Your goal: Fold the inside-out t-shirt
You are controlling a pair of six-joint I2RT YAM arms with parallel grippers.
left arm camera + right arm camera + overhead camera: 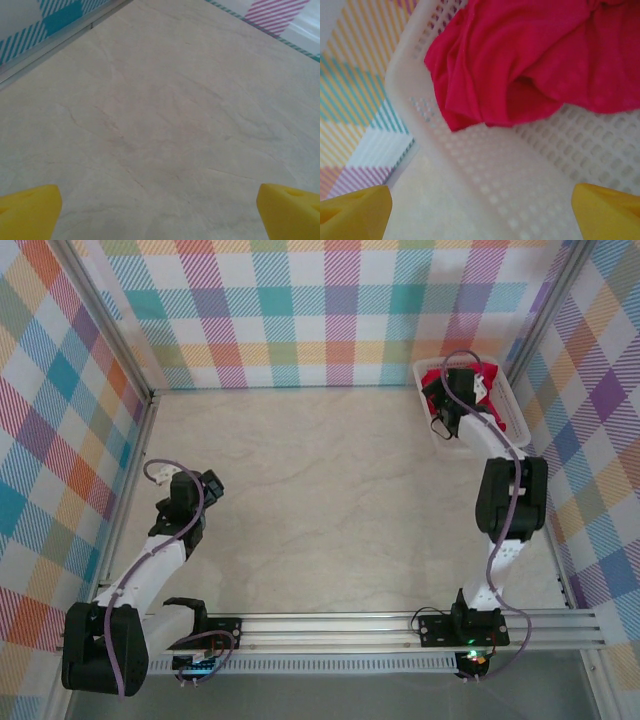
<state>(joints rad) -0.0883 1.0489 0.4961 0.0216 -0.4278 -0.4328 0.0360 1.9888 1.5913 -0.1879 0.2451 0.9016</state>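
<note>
L gripper, fingers spread, is idling over the beige marbled tabletop, prob. kept free for folding, while farther off R gripper, also spread w/ nothing pinched, is hanging above the white perforated plastic basket in the far-right corner, whose wall is hemming in the crumpled bright-red fabric t-shirt.

- Basket: white perforated plastic, standing at the far right corner of the surface.
- Surface: pale beige, faint marbled veining.
- Walls: pastel plaid, three sides.
- Rail: metal, along the near edge.
</note>
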